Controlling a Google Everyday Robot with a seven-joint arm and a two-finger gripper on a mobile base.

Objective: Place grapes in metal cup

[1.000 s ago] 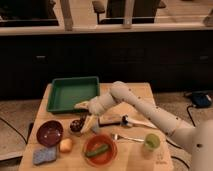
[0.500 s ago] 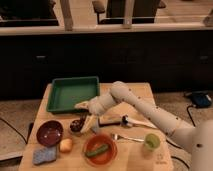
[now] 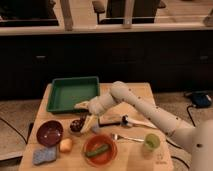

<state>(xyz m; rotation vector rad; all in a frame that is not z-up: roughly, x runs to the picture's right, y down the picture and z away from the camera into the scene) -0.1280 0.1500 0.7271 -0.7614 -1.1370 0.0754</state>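
Observation:
My gripper hangs low over the left middle of the wooden table. Its two pale fingers stand spread apart, one pointing left and one pointing down-left. A small dark round thing sits on the table right beside the lower finger, between the maroon bowl and the orange plate. It looks like the bunch of grapes. I cannot tell whether the grapes are in the metal cup. No separate bunch of grapes shows elsewhere.
A green tray lies at the back left. A maroon bowl, a blue sponge and a pale orange fruit are front left. An orange plate holds a green vegetable. A fork, a black-handled utensil and a clear greenish cup are right.

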